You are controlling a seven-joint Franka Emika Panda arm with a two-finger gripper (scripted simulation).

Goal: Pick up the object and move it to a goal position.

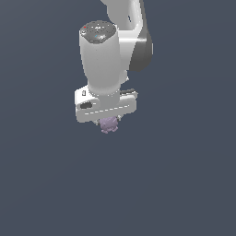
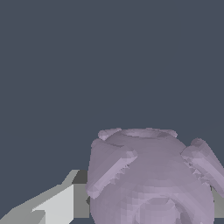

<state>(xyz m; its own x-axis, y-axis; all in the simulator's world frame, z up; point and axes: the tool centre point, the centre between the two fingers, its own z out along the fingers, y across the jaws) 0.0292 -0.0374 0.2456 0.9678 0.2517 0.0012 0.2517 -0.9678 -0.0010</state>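
**Lump held under the claw**

While the white arm (image 1: 108, 55) hung over plain grey ground, its gripper (image 1: 109, 123) was spread wide around the mauve lump (image 1: 109, 124), which poked out just beneath the hand. Seen from the wrist, the knobbly lump (image 2: 148, 179) sat against a pale finger (image 2: 57, 205).

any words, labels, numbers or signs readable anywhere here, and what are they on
None can be read in either view.
The grey cap on top of the arm has small red and bluish specks, too tiny to read as any sign.
The pincer body has dark slots only, no lettering.
The purple lump is plain and bumpy, with no marking in the wrist view either.
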